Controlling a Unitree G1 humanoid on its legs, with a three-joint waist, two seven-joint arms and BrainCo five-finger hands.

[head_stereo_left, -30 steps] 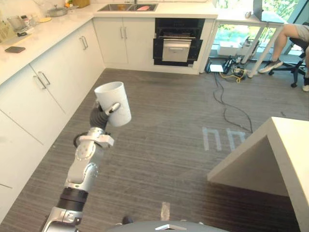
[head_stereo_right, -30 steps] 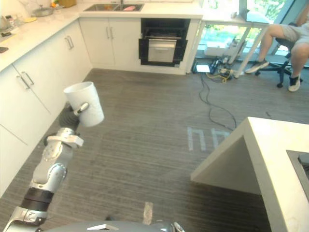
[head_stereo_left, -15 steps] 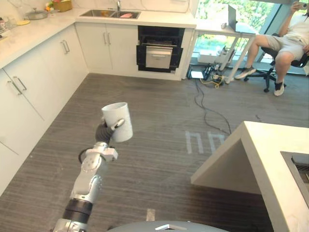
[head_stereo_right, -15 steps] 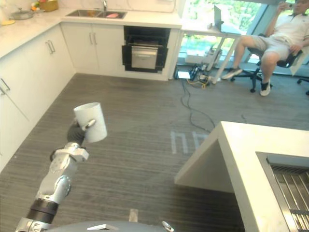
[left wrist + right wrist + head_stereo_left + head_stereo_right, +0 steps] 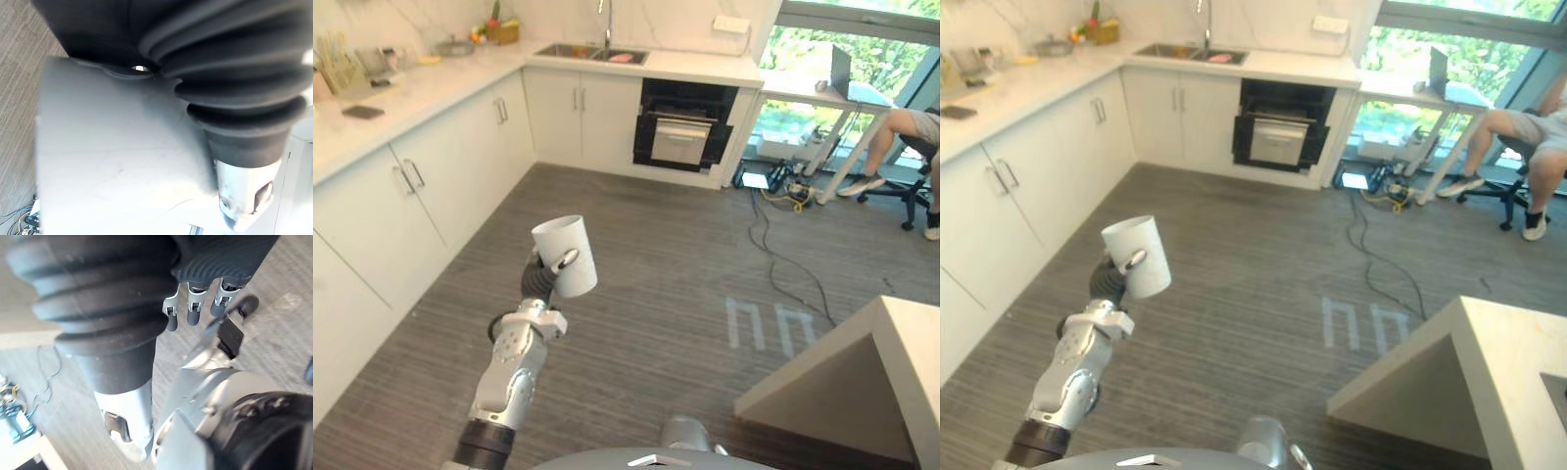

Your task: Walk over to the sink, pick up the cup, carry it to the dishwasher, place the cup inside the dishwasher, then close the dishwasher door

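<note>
— Everything has slid to the right since half a second ago, so the camera has turned left and nothing in the room has moved by itself. The person on the chair is now cut off at the right edge, and more of the left cupboards show.

— And the cup?

— The cup is still in the left hand, held up over the floor in front of the robot, with its mouth up and slightly tilted. The thumb lies across its near side. In the left wrist view its white wall sits right against the dark cover.

— So the hand is clamped on it?

— Yes, it is closed round the cup, though the cup hides most of the fingers.

— What about the right hand?

— The right hand hangs low over the floor, its fingers loose with nothing in them.

— Where's the dishwasher?

— The dishwasher is at the far wall, well apart from the cup. It stands under the bench, just to the right of the sink. Its front is dark with a silver panel in it, and I can't tell how the door stands.

— Anything else?

— Cables trail over the floor on the right. Two pale marks lie near them, and a white table juts in at the lower right.
</note>
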